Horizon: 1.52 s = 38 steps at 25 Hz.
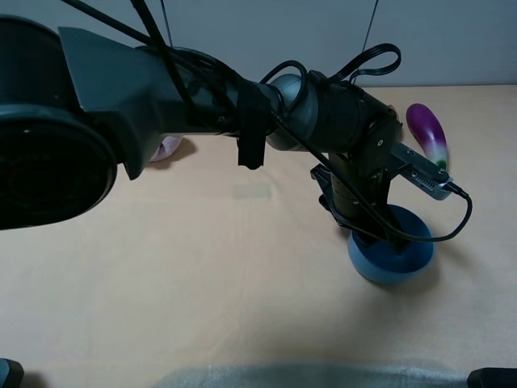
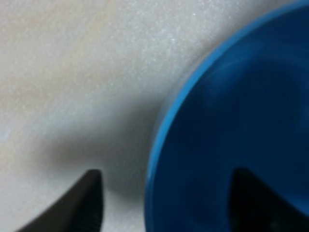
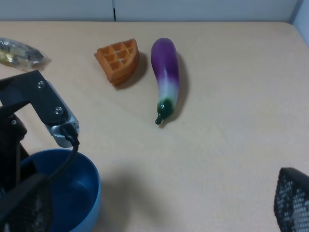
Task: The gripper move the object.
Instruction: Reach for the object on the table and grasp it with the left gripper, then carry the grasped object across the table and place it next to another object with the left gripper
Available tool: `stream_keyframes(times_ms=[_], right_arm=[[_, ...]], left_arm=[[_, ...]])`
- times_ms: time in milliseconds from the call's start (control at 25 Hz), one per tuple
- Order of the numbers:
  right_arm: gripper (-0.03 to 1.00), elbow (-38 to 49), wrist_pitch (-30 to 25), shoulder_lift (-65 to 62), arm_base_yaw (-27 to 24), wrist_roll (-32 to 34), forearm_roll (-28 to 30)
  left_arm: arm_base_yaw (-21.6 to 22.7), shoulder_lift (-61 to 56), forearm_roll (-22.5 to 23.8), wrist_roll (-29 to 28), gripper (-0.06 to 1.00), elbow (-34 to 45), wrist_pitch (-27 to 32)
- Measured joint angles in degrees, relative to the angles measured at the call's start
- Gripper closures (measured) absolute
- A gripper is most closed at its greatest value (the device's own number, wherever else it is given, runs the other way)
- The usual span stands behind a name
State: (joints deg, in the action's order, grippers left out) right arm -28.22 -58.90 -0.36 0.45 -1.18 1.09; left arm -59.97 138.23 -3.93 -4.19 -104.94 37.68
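The blue bowl (image 1: 392, 259) stands on the tan table at the right, near the front. My left gripper (image 1: 378, 233) reaches across from the left and comes down over the bowl's near-left rim. In the left wrist view the left gripper (image 2: 166, 193) is open and straddles the bowl's rim (image 2: 159, 145): one fingertip (image 2: 89, 203) is outside over the table, the other is inside the bowl. Neither touches the rim. My right gripper (image 3: 159, 212) is open and empty, held high and well away from the bowl (image 3: 72, 193).
A purple eggplant (image 1: 426, 133) lies behind the bowl. A waffle toy (image 3: 118, 60) and a wrapped packet (image 3: 19, 52) lie farther back. A pinkish plush toy (image 1: 166, 148) peeks from under the left arm. The table's front edge (image 1: 323, 376) runs along the bottom.
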Motion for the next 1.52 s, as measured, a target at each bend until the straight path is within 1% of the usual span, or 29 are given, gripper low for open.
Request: stream_keyframes(times_ms=[200, 360, 440, 1040, 1320, 1520], right_arm=[[0.28, 0.00, 0.00, 0.00, 0.00, 0.00, 0.00], [0.28, 0.00, 0.00, 0.00, 0.00, 0.00, 0.00], [0.28, 0.00, 0.00, 0.00, 0.00, 0.00, 0.00], [0.28, 0.00, 0.00, 0.00, 0.00, 0.00, 0.00], [0.28, 0.00, 0.00, 0.00, 0.00, 0.00, 0.00], [0.28, 0.00, 0.00, 0.00, 0.00, 0.00, 0.00]], left_arm=[[0.00, 0.00, 0.00, 0.00, 0.65, 0.00, -0.18], [0.00, 0.00, 0.00, 0.00, 0.85, 0.00, -0.47], [0.00, 0.00, 0.00, 0.00, 0.92, 0.00, -0.47], [0.00, 0.00, 0.00, -0.39, 0.93, -0.60, 0.15], [0.00, 0.00, 0.20, -0.45, 0.93, -6.62, 6.65], [0.00, 0.00, 1.16, -0.93, 0.93, -11.11, 13.04]])
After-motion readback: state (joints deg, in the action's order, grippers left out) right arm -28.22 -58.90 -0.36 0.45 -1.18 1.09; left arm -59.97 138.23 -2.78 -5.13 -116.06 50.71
